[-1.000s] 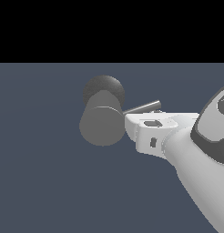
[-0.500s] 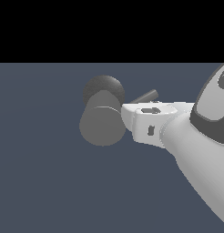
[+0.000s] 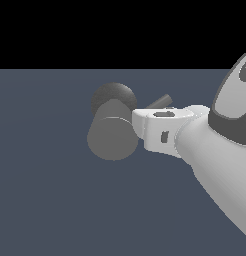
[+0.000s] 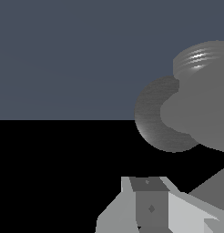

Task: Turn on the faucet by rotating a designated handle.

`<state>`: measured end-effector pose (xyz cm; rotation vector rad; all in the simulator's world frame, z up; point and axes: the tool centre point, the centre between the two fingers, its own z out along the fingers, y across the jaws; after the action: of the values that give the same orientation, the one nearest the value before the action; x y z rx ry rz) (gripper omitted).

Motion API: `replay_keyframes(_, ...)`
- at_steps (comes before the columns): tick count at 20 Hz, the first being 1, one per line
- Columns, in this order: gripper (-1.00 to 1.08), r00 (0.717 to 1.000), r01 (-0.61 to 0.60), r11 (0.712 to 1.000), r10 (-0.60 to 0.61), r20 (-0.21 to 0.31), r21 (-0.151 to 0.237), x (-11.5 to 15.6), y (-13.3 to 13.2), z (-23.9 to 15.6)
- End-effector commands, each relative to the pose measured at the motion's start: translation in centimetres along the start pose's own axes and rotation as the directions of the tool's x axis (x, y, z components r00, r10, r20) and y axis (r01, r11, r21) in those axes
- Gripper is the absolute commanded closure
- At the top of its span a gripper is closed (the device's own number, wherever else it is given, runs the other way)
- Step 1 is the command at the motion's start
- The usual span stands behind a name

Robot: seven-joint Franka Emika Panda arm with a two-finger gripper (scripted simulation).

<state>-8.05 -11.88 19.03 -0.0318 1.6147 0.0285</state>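
The faucet (image 3: 112,139) is a thick grey cylinder with a flat round face, and a darker round knob (image 3: 113,96) sits behind it. Its handle (image 3: 160,102), a thin grey rod, slants up toward the exterior view's right, just above my white gripper (image 3: 140,126). The gripper sits against the cylinder's side, below the rod. In the wrist view the faucet (image 4: 191,113) looms close beyond the fingertips (image 4: 149,189). The fingers sit together with no gap and nothing held between them. A grey slanted shape beside them (image 4: 214,182) looks like the handle.
My white arm (image 3: 215,160) fills the exterior view's right side. The faucet stands on a plain dark blue-grey floor (image 3: 45,200). Nothing else stands near it.
The gripper has moved toward the faucet, to the exterior view's left. The handle has swung from nearly level to slanting upward.
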Motion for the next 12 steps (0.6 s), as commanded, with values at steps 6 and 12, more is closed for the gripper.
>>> replay_keyframes(6, 1.08, 1.0, 0.004, 1.0, -0.004, 0.025, -0.008, -2.4, 1.7, 0.1)
replay_keyframes(12, 1.08, 0.999, 0.005, 1.0, -0.005, 0.032, -0.01, -3.9, 2.7, 0.1)
